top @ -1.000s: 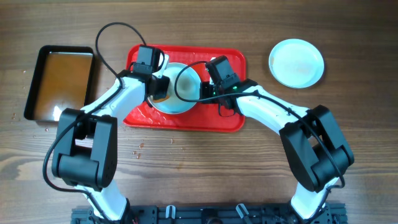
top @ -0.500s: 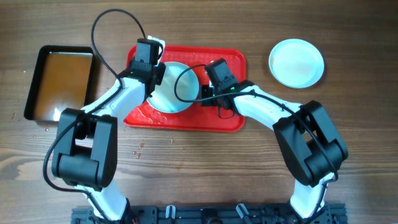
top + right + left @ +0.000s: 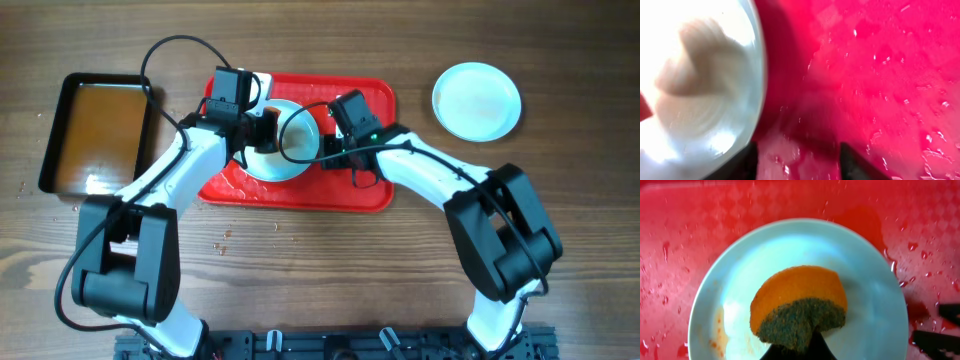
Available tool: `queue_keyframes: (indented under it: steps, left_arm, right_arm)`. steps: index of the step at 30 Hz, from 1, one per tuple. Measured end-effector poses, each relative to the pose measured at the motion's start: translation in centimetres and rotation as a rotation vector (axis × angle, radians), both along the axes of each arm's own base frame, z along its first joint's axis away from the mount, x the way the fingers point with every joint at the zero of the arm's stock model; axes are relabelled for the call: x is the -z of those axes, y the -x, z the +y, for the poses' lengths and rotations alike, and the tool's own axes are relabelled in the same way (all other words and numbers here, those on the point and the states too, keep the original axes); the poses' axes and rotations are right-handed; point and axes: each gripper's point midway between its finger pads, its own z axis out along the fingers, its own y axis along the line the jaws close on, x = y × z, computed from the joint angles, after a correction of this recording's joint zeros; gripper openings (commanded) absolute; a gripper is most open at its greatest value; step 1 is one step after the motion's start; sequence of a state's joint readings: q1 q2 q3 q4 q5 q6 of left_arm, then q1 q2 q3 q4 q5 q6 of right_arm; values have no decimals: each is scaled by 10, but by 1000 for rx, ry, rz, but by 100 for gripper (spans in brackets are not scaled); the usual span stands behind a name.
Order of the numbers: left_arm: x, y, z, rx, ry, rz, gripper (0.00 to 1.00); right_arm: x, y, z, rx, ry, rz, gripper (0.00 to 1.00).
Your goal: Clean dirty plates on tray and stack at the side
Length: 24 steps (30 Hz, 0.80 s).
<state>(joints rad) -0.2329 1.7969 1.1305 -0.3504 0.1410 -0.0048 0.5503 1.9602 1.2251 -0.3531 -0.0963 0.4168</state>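
Observation:
On the red tray [image 3: 350, 185] lies one pale plate [image 3: 290, 158], wet, with an orange smear [image 3: 717, 330] near its left rim. My left gripper [image 3: 258, 130] is shut on an orange and green sponge [image 3: 800, 302], which hangs just above the plate's [image 3: 875, 305] middle. Just right of the plate, my right gripper [image 3: 325, 152] stands open low over the tray [image 3: 890, 75]. Only wet tray shows between its fingers [image 3: 850, 160], and the plate's rim [image 3: 752, 75] sits just left of the left finger. A second plate [image 3: 477, 101] lies on the table at the far right.
A black pan [image 3: 60, 130] of brownish water stands left of the tray. Water drops speckle the tray [image 3: 920, 245]. Cables loop above both wrists. The arms' bases stand along the table's front edge.
My right gripper has opened and come off the plate's rim. The left gripper has swept the sponge over the plate, first towards the back, then back to the middle.

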Motion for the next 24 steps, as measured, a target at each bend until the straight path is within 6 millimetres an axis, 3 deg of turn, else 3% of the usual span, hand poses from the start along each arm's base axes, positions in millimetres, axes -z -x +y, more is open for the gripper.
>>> queue_keyframes:
  steps: [2, 5, 8, 11, 15, 16, 17, 19, 24]
  left_arm:
    - [2, 2, 5, -25, 7, 22, 4]
    - [2, 1, 10, -69, 25, 33, 4]
    - [3, 3, 10, -79, 31, 46, 4]
    - [5, 6, 11, -85, 32, 62, 4]
    - [7, 9, 11, -89, 30, 75, 4]
    - [7, 10, 11, -89, 30, 79, 4]
    - [7, 10, 11, -89, 30, 79, 4]
    - [7, 10, 11, -89, 29, 81, 4]
    - [7, 10, 11, -103, 36, 85, 4]
  right_arm:
    - [-27, -10, 7, -59, 12, -28, 59]
    - [-71, -30, 22, -130, -4, -106, 49]
    - [-89, -42, 29, -145, -22, -166, 47]
    - [-71, -50, 33, -138, -18, -160, 47]
    - [-9, -48, 31, -132, 30, -64, 46]
    - [0, -47, 31, -132, 38, -47, 39]
    - [6, -46, 30, -130, 43, -34, 20]
    - [13, -44, 29, -123, 49, -15, 4]
    - [15, -38, 26, -116, 57, 17, 4]
